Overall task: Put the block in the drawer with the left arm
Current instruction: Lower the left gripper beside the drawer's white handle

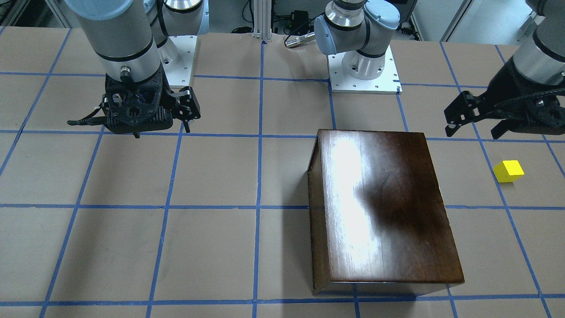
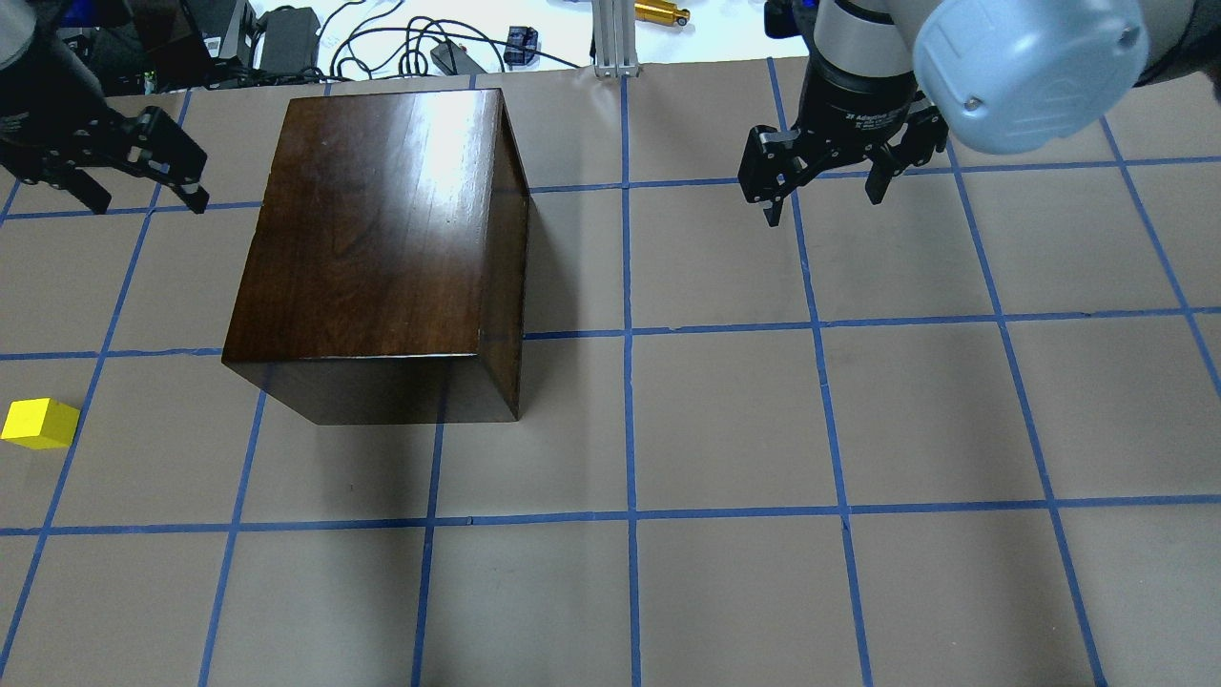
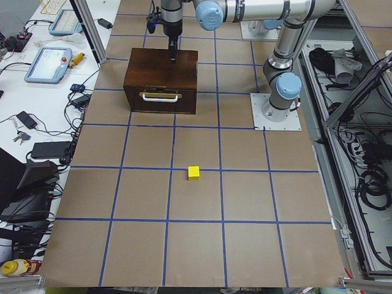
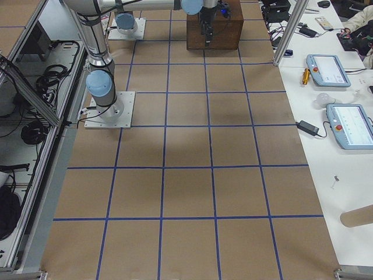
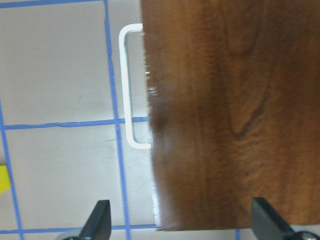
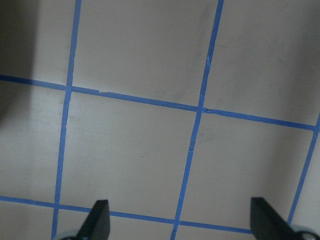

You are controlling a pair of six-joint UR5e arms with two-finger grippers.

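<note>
The small yellow block [image 1: 508, 171] lies on the table at the robot's far left, apart from the box; it also shows in the overhead view [image 2: 40, 424] and the exterior left view [image 3: 193, 172]. The dark brown wooden box [image 2: 382, 239] has its drawer shut; the drawer's white handle [image 5: 129, 90] faces the block's side. My left gripper [image 2: 148, 202] is open and empty. It hangs in the air over the box's handle edge, farther from the robot than the block. My right gripper [image 2: 822, 205] is open and empty above bare table.
The table is brown paper with a blue tape grid [image 2: 628, 334]. Both arm bases [image 1: 364, 66] stand at the robot's side of the table. Cables and devices [image 2: 286, 38] lie beyond the far edge. Teach pendants [image 3: 46, 64] lie on a side bench.
</note>
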